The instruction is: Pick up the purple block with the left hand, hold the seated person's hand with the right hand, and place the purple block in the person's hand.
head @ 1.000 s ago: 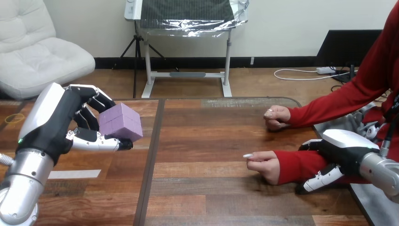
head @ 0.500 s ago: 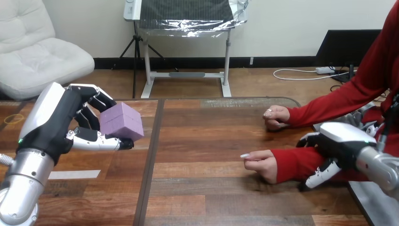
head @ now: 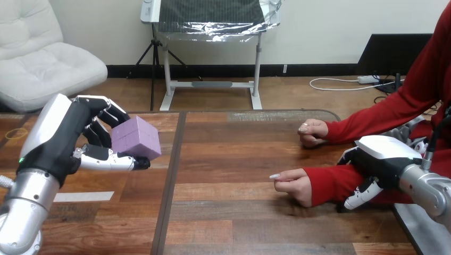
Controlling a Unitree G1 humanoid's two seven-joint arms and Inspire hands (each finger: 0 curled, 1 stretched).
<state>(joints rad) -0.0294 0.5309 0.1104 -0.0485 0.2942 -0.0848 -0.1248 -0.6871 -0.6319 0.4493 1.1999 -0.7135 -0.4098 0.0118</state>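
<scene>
The purple block [head: 136, 137] hangs above the table's left part, pinched between the curled fingers and thumb of my left hand [head: 66, 139]. At the right, my right hand [head: 380, 158] lies over the person's red-sleeved forearm [head: 327, 184]. Its fingers are curled over the far side and its thumb [head: 361, 194] is on the near side. The person's near hand [head: 295, 183] rests on the table as a loose fist, just left of my right hand. The person's far hand [head: 312, 133] rests closed farther back.
A strip of white tape [head: 85, 196] lies on the wooden table [head: 228, 159] near my left forearm. A dark seam [head: 169, 180] runs front to back between the table's boards. The table's right edge [head: 404, 228] is close under my right arm.
My right hand has moved only slightly on the person's forearm, and the person's near hand has shifted slightly left. My left hand and the block have stayed still.
</scene>
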